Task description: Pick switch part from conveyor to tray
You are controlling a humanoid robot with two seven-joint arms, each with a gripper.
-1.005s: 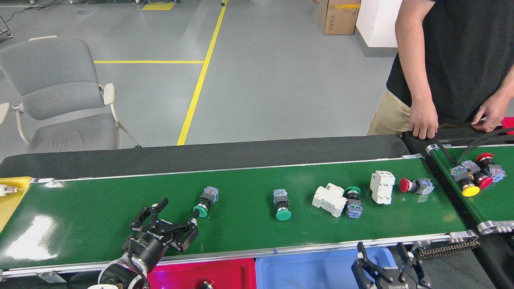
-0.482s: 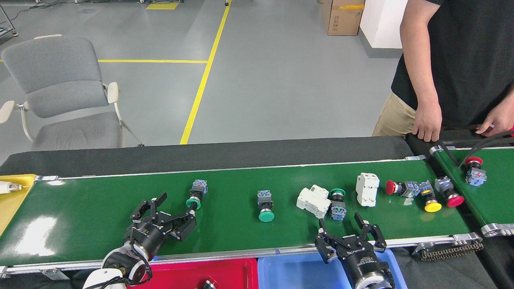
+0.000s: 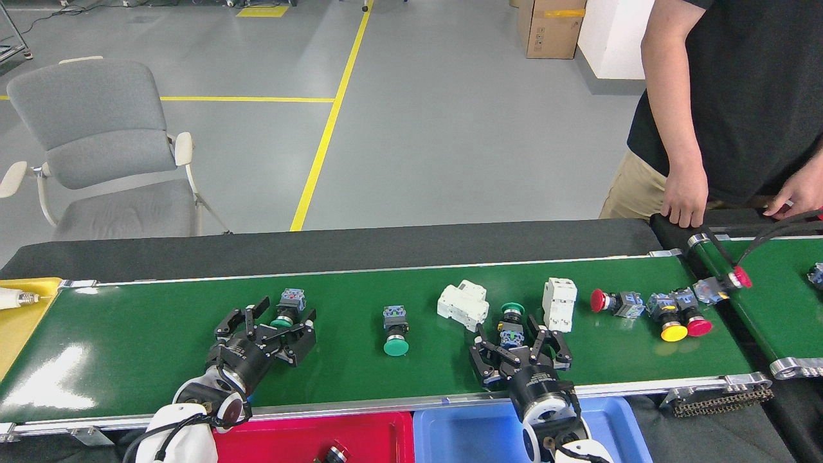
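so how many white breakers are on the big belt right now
2: one breaker lies mid-belt, the other stands right of it, beyond the right claw. None seem hidden.

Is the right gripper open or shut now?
Open. The right gripper has its fingers spread apart over the conveyor, either side of a green-capped switch part, not closed on it.

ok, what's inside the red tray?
In the red tray, one dark round part shows at the frame's bottom edge. The rest is cut off or hidden by the left arm.
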